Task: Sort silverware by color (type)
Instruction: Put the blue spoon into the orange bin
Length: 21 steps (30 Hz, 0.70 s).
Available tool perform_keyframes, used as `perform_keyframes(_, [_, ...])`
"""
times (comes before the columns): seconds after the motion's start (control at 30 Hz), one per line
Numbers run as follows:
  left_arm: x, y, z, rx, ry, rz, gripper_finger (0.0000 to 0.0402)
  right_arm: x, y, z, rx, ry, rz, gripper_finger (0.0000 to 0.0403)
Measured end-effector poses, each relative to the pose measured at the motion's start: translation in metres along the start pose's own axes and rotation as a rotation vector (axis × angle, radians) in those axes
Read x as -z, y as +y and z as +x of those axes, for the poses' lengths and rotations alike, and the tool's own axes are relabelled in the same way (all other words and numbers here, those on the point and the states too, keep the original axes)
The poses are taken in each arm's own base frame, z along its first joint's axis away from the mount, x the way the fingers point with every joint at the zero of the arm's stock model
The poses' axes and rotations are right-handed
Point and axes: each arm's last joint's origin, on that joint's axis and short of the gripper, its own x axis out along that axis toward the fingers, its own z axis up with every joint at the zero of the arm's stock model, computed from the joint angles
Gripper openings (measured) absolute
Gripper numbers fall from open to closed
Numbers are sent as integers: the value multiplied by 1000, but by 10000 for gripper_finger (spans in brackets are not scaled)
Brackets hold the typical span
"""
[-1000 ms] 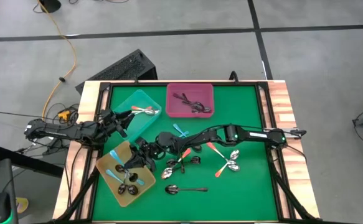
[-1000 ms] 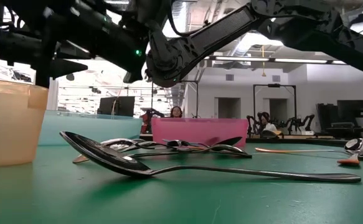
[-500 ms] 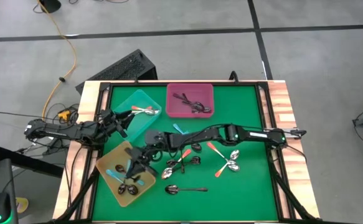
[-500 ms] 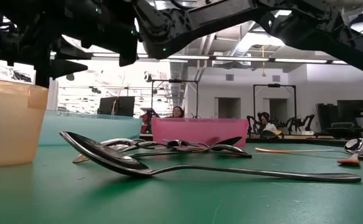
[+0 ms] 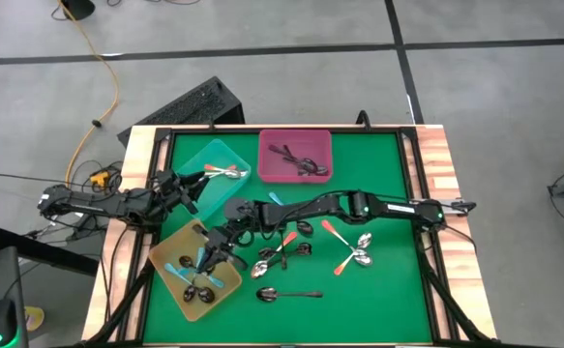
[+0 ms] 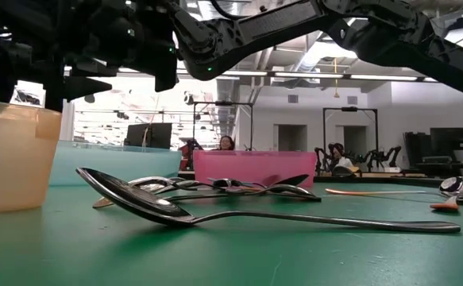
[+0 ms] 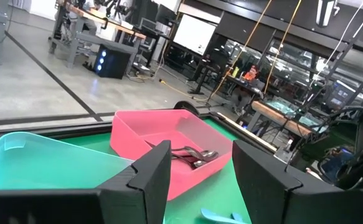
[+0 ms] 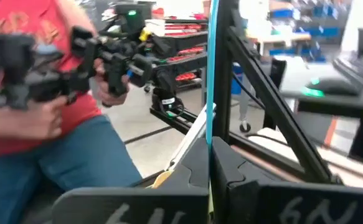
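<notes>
Right gripper (image 5: 207, 259) over yellow tray (image 5: 163, 253), fingers closed on light blue spoon (image 8: 210, 68); only thin blue handle shows in right wrist view, bowl hidden. Left gripper (image 5: 196, 180) part open, empty, at teal tray (image 5: 199, 159) edge. Dark spoons in pink tray (image 5: 295, 171). More spoons loose on green counter (image 5: 378, 290); nearest dark spoon (image 6: 215, 213) partly blocks others in low view.

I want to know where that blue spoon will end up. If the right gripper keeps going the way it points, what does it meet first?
Probably the yellow plastic tray: the right gripper, shut on a light blue-handled spoon, points over it, with spoons already inside. Its height above the tray is unclear.
</notes>
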Motion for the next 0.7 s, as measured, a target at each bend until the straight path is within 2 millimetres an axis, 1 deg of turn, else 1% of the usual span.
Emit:
perform_keyframes(0.07, [0, 0, 0, -2, 3, 4, 158, 0, 0, 0, -18, 1, -54, 4])
perform_keyframes(0.2, [2, 1, 0, -7, 14, 29, 158, 3, -4, -7, -38, 36, -105, 3])
perform_keyframes(0.37, [3, 1, 0, -10, 21, 53, 158, 7, -8, -13, -39, 78, -136, 3])
perform_keyframes(0.6, [2, 2, 0, -32, 7, 78, 158, 12, 2, -1, -52, 113, -250, 2])
perform_keyframes(0.7, [-2, 1, 0, -66, -39, 96, 158, 7, 6, 2, -57, 120, -275, 2])
